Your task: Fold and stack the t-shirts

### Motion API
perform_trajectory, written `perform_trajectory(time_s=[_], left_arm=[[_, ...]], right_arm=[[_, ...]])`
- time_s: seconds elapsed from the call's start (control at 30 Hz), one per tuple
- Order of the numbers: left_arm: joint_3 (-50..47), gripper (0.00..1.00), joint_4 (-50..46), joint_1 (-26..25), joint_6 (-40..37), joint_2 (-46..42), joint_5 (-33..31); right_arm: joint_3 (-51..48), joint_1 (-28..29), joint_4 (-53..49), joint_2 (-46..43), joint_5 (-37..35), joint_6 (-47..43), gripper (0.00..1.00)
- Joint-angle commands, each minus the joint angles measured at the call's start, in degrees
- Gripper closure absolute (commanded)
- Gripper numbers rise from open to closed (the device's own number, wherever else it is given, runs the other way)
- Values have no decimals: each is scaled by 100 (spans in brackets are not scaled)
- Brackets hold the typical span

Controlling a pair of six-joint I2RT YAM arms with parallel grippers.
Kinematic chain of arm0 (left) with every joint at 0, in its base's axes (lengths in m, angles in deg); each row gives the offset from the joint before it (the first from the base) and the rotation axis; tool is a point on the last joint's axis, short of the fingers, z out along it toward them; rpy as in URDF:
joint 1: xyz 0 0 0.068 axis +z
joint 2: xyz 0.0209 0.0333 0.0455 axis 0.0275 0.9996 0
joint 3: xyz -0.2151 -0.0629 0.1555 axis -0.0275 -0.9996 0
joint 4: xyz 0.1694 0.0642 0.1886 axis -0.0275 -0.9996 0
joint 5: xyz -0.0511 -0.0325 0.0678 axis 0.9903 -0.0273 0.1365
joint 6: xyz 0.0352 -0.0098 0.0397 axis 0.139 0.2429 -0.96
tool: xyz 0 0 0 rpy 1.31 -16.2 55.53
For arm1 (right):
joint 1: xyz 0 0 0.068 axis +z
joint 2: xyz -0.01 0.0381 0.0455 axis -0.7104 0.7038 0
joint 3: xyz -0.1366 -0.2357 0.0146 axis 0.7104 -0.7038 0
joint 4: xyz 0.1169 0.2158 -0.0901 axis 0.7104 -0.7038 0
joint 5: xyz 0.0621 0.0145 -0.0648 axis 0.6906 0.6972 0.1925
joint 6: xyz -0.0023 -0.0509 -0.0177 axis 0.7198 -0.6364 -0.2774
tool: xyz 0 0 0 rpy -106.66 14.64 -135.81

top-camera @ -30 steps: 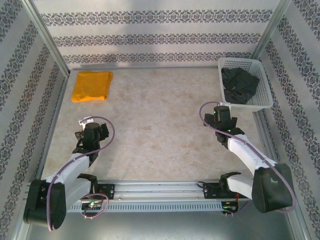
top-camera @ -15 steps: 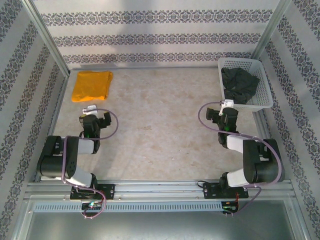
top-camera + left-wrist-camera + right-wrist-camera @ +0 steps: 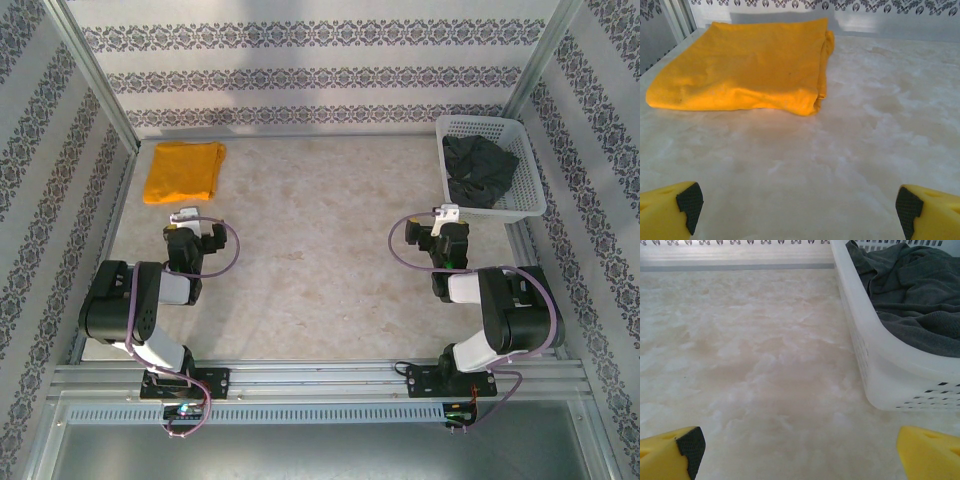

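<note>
One t-shirt, bright orange-yellow (image 3: 184, 171), lies folded flat at the table's far left corner. In the left wrist view this orange-yellow t-shirt (image 3: 745, 70) is ahead of my left gripper (image 3: 800, 207), which is open and empty over bare table. The other t-shirt, dark grey (image 3: 478, 170), is crumpled inside the white basket (image 3: 530, 205) at the far right. My right gripper (image 3: 797, 447) is open and empty, with the basket (image 3: 875, 355) and the grey t-shirt (image 3: 912, 290) ahead on its right. From above, the left gripper (image 3: 190, 238) and the right gripper (image 3: 440, 238) sit near their folded arms.
Patterned walls and metal frame posts close the table on three sides. A metal rail (image 3: 320, 375) with both arm bases runs along the near edge. Bare marble-look tabletop (image 3: 320, 230) stretches between the arms.
Both arms have swung their elbows forward, away from the near edge, and the grippers have shifted slightly towards the far side. Both stay open. The shirts have not moved.
</note>
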State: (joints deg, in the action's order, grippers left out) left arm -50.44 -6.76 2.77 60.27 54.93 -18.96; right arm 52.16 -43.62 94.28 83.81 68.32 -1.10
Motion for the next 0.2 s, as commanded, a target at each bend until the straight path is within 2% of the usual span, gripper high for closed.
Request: perform_trajectory(time_s=[0.0, 0.17], left_arm=[[-51, 0, 119, -30, -98, -40, 38], [19, 0, -4, -58, -100, -38, -68]], right_arm=[[88, 51, 229, -28, -24, -137, 2], [86, 19, 226, -41, 102, -138, 2]])
